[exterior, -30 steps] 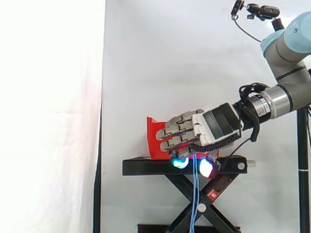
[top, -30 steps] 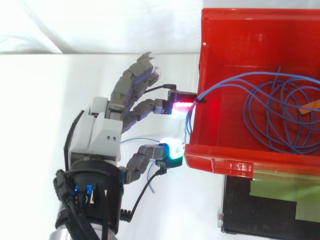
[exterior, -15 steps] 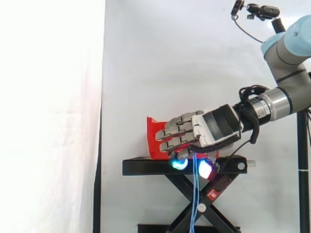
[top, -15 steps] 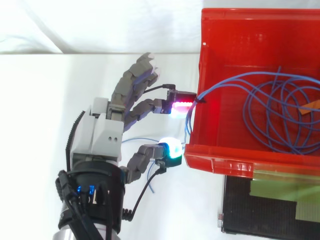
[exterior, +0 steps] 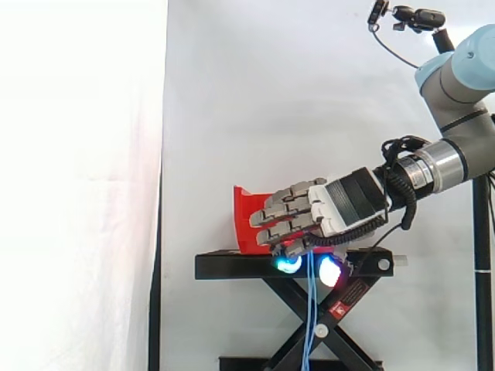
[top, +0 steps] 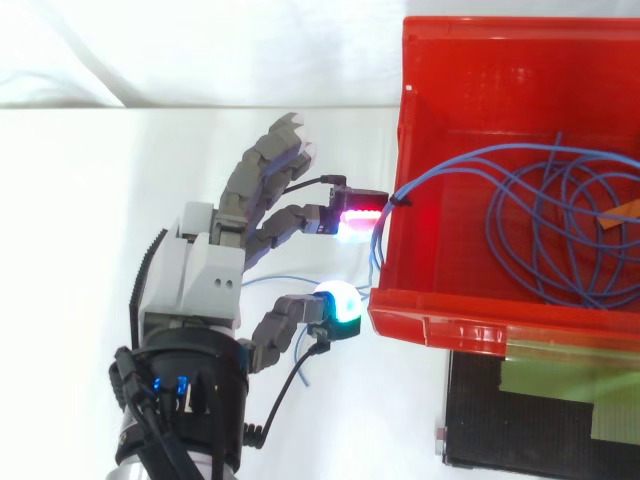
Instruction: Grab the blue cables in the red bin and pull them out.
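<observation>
Blue cables (top: 540, 215) lie coiled in the red bin (top: 480, 320). Some strands climb over the bin's left wall and drop outside it. In the side view those strands hang straight down past the stand. My hand (top: 200, 285) is outside the bin, beside that wall, with its fingers spread and nearly straight. The hanging strands pass between a red-glowing fingertip (top: 358, 212) and the cyan-glowing thumb pad (top: 340, 300), with a wide gap between the two. From the side, the hand (exterior: 340, 205) hovers in front of the bin (exterior: 247, 220).
The bin sits on a black scissor-lift stand (exterior: 232, 267) whose top plate (top: 540, 420) shows below the bin. An orange tag (top: 622, 210) lies among the coils. A white curtain hangs behind, and white floor spreads left of the bin.
The hand has drawn back a little from the bin wall and sunk slightly. The cables have not visibly moved.
</observation>
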